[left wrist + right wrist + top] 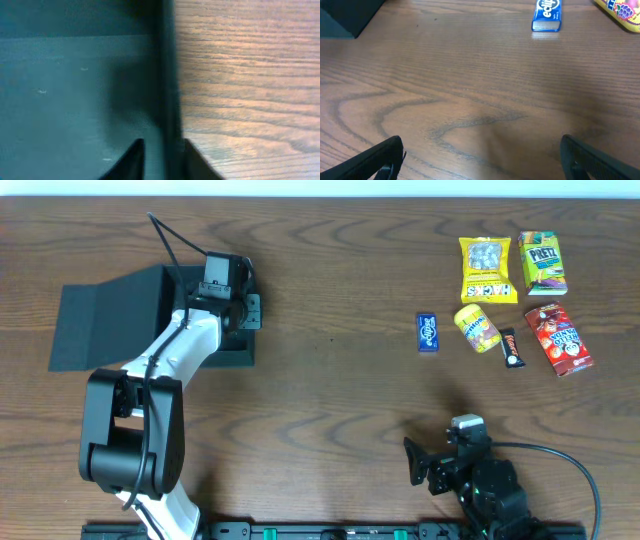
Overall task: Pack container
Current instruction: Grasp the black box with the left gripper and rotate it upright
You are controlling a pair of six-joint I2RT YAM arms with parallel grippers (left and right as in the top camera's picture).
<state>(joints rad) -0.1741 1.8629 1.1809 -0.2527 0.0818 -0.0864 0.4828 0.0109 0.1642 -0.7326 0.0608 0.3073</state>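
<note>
Container sits open at the left end of the bench, its flap lid lying flat to the outside. Left tool is clamped on its right wall, one finger inside and one outside. Right tool hovers with fingers wide apart near the front edge, a blue gum pack beyond it.
</note>
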